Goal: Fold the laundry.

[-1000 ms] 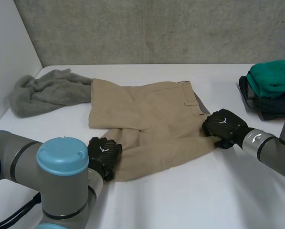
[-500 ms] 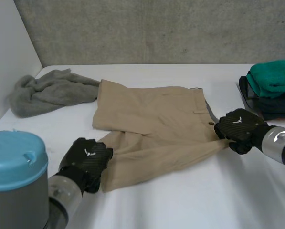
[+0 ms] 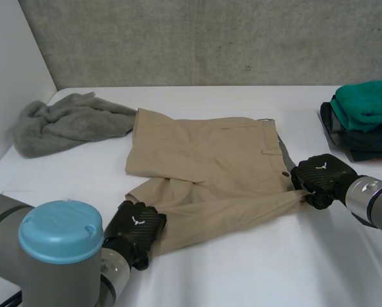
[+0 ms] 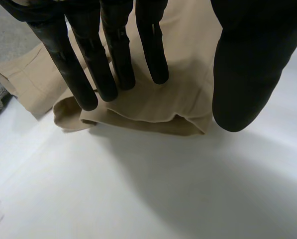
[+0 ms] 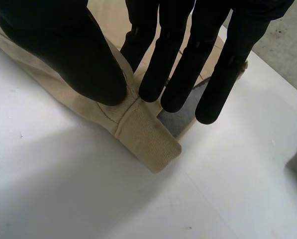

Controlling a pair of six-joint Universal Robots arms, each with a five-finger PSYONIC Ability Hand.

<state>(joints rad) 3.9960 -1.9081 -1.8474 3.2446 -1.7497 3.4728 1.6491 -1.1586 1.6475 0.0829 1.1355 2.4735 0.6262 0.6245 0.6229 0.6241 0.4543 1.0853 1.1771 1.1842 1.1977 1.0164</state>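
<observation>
Pinching waistband (image 5: pixel 138 124) of shorts (image 3: pixel 210 160), centre right, with right robot hand (image 3: pixel 318 179); pressing leg hem (image 4: pixel 153 112), lower left, under left robot hand (image 3: pixel 138 229), fingers (image 4: pixel 113 64) straight. Best pulled taut before folding.

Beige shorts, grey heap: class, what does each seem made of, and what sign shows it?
Beige shorts: likely woven cotton twill, matt; fine diagonal ribs on the waistband. Grey heap: probably soft fleece or terry, matt; fuzzy, slumped folds.
</observation>
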